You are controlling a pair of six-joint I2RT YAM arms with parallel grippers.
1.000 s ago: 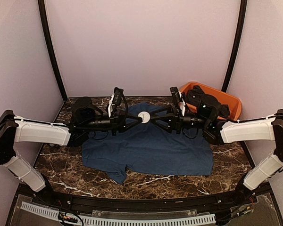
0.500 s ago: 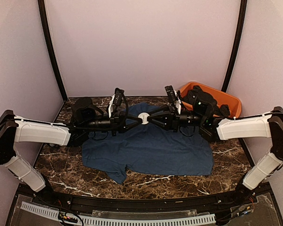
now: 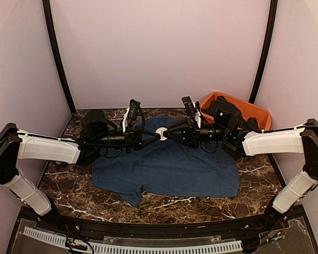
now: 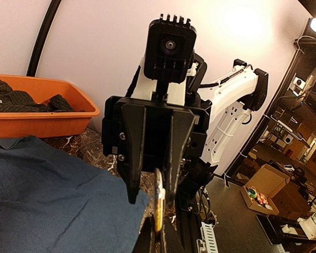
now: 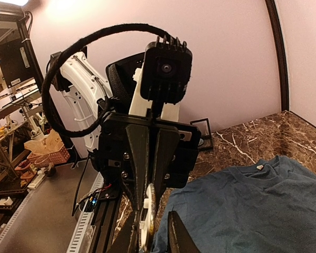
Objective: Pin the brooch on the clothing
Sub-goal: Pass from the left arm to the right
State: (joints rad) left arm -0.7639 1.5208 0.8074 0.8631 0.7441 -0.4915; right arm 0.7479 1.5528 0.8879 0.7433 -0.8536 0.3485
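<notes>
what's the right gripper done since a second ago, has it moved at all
Yes. The right gripper has slid left, away from the orange tub and up to the brooch.

no legible text, label, brand or number on anything here

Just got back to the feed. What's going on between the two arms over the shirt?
Both arms meet above the navy T-shirt, which lies spread on the marble table. The left gripper is shut on the round white brooch, holding it in the air. The right gripper faces it, jaws either side of the brooch with a gap showing, so it is not clamped. The brooch is not yet on the shirt.
</notes>
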